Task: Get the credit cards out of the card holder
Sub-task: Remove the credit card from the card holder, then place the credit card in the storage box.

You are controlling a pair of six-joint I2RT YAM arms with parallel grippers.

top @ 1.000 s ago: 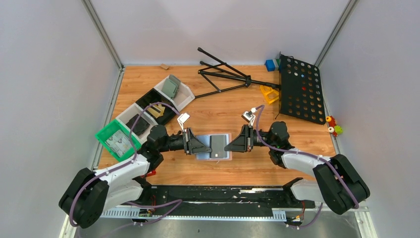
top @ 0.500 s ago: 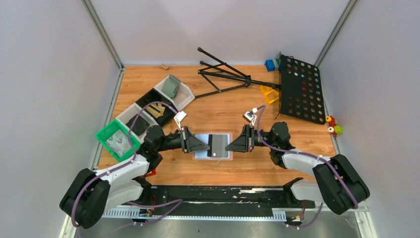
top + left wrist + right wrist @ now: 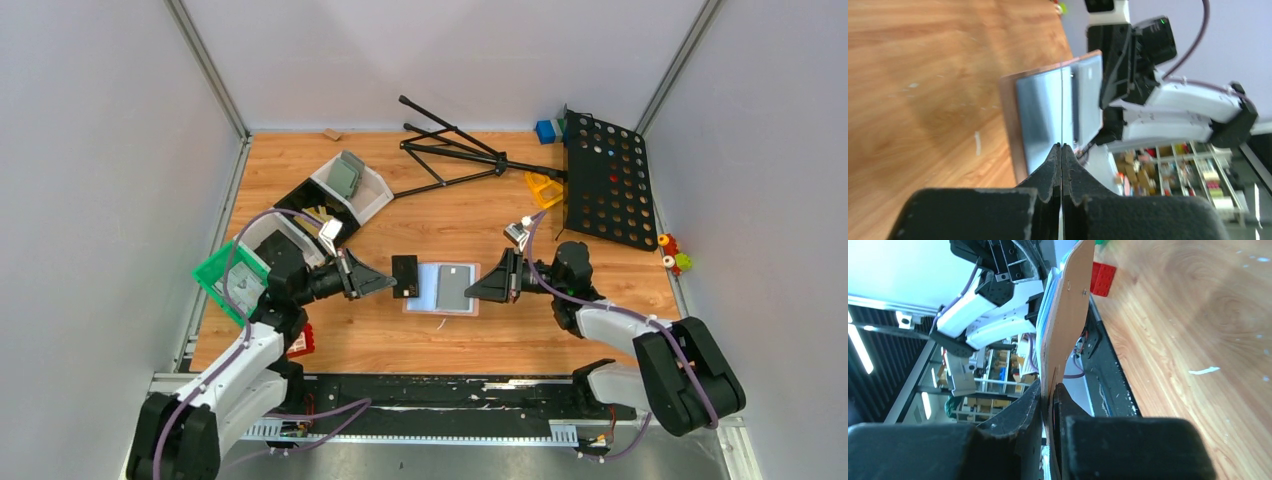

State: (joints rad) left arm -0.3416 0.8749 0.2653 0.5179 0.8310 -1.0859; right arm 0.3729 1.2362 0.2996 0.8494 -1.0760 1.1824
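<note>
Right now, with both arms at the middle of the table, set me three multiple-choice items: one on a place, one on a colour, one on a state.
1. Where is the credit card that the left end effector grips?
A. in a bin
B. at the left side of the card holder
C. on the black perforated panel

2. What colour is the card holder's face?
A. red
B. yellow
C. light blue-grey

3. The right end effector is:
A. shut on the card holder
B. open over the table
C. shut on a tripod leg

Answers:
1. B, since the top view shows the black card between the left end effector and the holder.
2. C, since the face is pale blue-grey around its grey pocket.
3. A, since the right wrist view shows its jaws clamped on the holder's tan edge.
</note>
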